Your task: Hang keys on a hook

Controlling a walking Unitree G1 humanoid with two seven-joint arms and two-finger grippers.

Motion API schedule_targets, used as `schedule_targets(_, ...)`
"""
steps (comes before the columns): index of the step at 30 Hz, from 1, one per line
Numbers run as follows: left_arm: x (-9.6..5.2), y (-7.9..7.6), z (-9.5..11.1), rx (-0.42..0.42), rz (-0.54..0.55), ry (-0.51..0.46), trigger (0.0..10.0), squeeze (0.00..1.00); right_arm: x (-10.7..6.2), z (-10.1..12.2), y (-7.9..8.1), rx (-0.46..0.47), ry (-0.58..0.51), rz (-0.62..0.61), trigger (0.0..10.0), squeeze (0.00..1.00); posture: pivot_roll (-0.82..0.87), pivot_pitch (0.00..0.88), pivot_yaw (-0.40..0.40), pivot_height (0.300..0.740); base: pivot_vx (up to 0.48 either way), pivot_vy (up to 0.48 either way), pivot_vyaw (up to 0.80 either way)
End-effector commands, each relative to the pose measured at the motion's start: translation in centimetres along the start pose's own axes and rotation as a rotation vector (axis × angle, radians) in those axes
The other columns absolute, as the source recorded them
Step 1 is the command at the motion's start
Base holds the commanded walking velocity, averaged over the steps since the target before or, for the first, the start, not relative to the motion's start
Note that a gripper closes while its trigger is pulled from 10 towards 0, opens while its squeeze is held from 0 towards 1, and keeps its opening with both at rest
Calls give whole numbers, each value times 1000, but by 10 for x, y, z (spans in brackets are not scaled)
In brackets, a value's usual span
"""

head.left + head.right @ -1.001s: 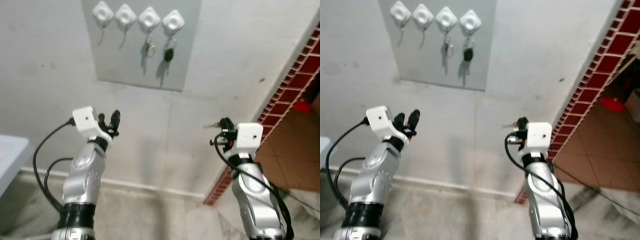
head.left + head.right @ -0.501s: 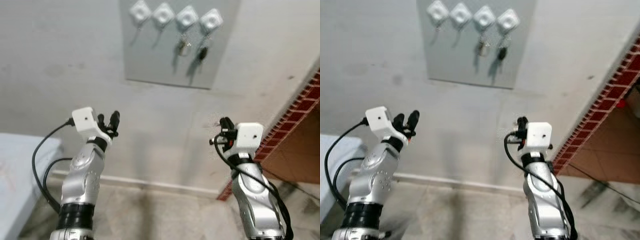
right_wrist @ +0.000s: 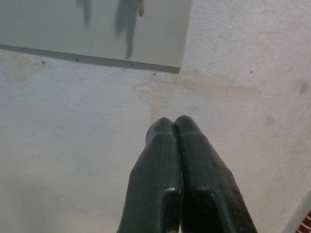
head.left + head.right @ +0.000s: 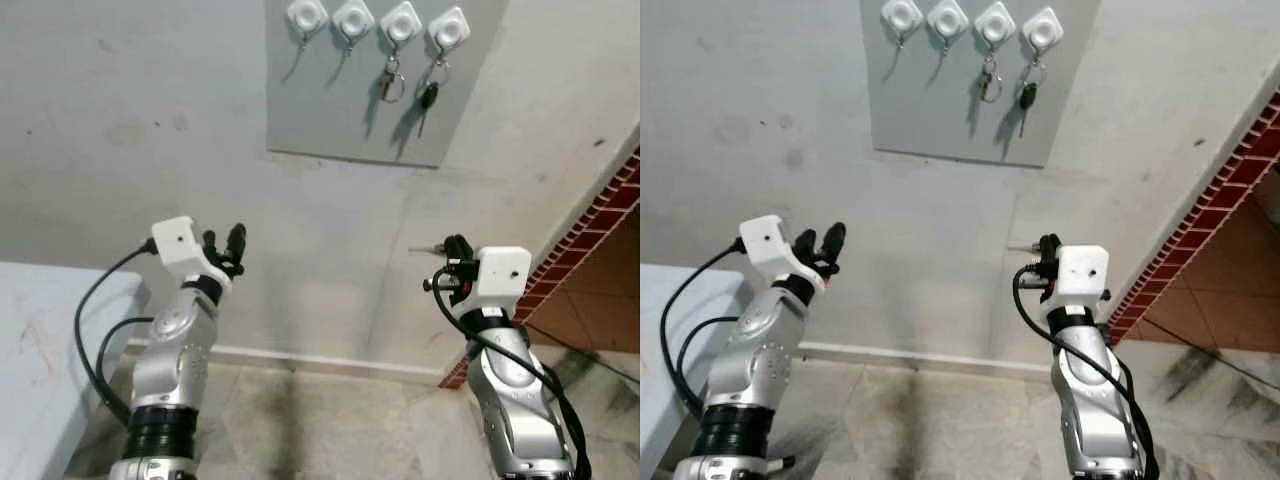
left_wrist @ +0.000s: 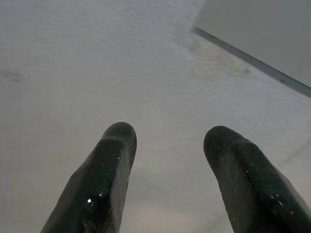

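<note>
A grey panel (image 4: 345, 115) on the wall carries a row of white hooks (image 4: 352, 18). The third hook holds a key ring (image 4: 388, 84) and the fourth a black-headed key (image 4: 427, 97); the two left hooks are bare. My right gripper (image 4: 455, 248) is raised well below the panel and to its right, shut, with a thin metal key (image 4: 421, 250) sticking out sideways from its fingers. In the right wrist view the fingers (image 3: 167, 160) press together and point at the wall under the panel. My left gripper (image 4: 222, 243) is open and holds nothing.
A pale table top (image 4: 40, 340) lies at the lower left. A red brick wall edge (image 4: 600, 225) runs down the right side, with brown tiles beyond. A white skirting (image 4: 310, 358) meets the marbled floor (image 4: 330, 420) between my arms.
The camera has turned left, so the panel now sits further to the right and the table has come into view. Both arms keep their pose.
</note>
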State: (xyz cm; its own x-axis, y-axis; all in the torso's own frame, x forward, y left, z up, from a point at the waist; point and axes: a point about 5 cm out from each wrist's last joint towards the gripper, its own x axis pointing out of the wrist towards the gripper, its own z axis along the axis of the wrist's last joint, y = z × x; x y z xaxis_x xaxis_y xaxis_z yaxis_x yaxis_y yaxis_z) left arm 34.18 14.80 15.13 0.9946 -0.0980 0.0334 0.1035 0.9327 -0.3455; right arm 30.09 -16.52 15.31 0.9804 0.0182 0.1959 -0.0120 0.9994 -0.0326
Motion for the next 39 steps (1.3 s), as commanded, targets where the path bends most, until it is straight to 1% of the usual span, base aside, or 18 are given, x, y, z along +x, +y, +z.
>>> schedule_targets(1, 1, -1, 3, 20, -9, -3, 10000, 0, 1, 3, -1, -4, -10, -3, 10000, 0, 50, 91, -28, 740, 0, 0, 0)
schedule_targets(7, 2, -1, 2, 13, -10, -2, 10000, 0, 1, 3, -1, -4, -11, -1, 10000, 0, 49, 90, -28, 740, 0, 0, 0)
schedule_targets(12, 2, -4, 2, 38, -47, 6, 10000, 0, 0, 3, -1, -7, -11, 0, 10000, 0, 44, 84, -26, 740, 0, 0, 0)
schedule_targets(13, 1, -5, 1, 16, -52, 7, 10000, 0, 0, 3, -1, -6, -11, 0, 10000, 0, 44, 84, -26, 740, 0, -416, 0)
schedule_targets(18, 2, -4, 1, 12, -41, 7, 10000, 0, 0, 2, -1, -8, -9, -1, 10000, 0, 41, 82, -26, 740, 0, -480, 0)
schedule_targets(19, 3, -2, -1, -13, 7, 11, 10000, 0, -1, 2, -1, -10, -8, 3, 10000, 0, 41, 82, -26, 740, 0, 0, 0)
schedule_targets(20, 3, -2, -1, -13, 7, 11, 10000, 0, -1, 2, -1, -10, -8, 3, 10000, 0, 41, 82, -26, 740, 0, 0, 0)
schedule_targets(21, 3, -1, -1, 6, 20, 14, 10000, 0, -1, 2, -1, -10, -8, 3, 10000, 0, 41, 82, -26, 740, 0, 0, 0)
schedule_targets(28, 5, -2, 4, 16, 35, -5, 10000, 0, 1, 6, 2, 2, -22, 45, 10000, 0, 40, 82, -28, 740, 0, 0, 0)
schedule_targets(34, 6, -1, 7, 36, 38, -10, 10000, 0, 3, 8, -2, -6, -29, 43, 10000, 0, 40, 87, -32, 740, 0, 0, 0)
schedule_targets(36, 6, -2, 7, 18, 21, 0, 10000, 0, 4, 9, -3, -10, -31, 44, 10000, 0, 39, 93, -33, 740, 0, 0, 0)
schedule_targets(39, 6, -2, 9, -10, 9, -13, 10000, 0, 4, 10, -2, -8, -33, 47, 10000, 0, 39, 96, -35, 740, 0, 0, 0)
